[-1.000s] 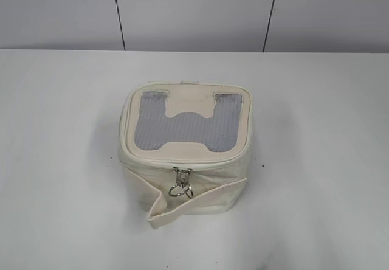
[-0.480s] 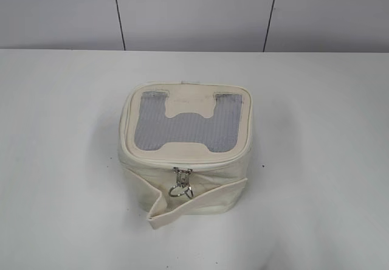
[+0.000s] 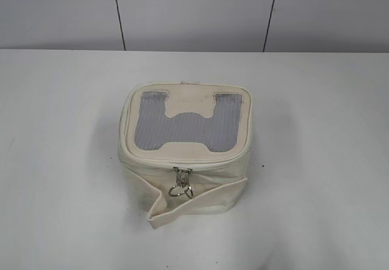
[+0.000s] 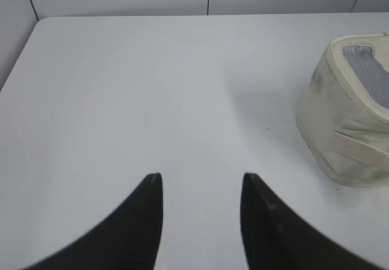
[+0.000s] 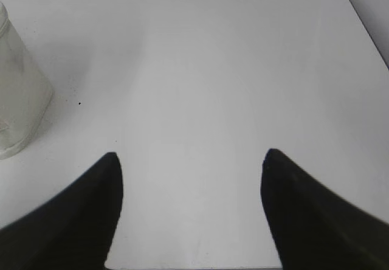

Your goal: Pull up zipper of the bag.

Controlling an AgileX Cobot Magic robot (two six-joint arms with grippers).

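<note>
**Cream bag alone on the counter, both hands apart and empty**

White counter (image 3: 67, 160) stretches in front of a grey panelled wall (image 3: 194, 11) with dark vertical seams. Taking the bag (image 3: 185, 154) as the landmark: it stands upright near the middle of the counter, a small boxy cream fabric case with rounded corners. No brand, label or writing can be read anywhere on it. Its lid carries a grey mesh window (image 3: 185, 127) shaped like an H. What the bag holds cannot be told; nothing shows through the mesh.

Around the lid edge runs the zipper (image 3: 181, 174), and its silver slider sits at the middle of the bag's front face, with a round metal ring (image 3: 180, 190) hanging just below it. Below the ring, a loose cream strap (image 3: 197, 206) crosses the bag's front at a slant, its lower end resting on the counter at the bag's front left corner.

The left hand (image 4: 200, 188) hangs over bare counter well to the left of the bag, fingers spread, grasping nothing. The right hand (image 5: 191, 160) hangs well to the right of the bag, fingers wide apart, also empty; only the bag's pale side (image 5: 18, 93) shows at that view's left edge.
</note>
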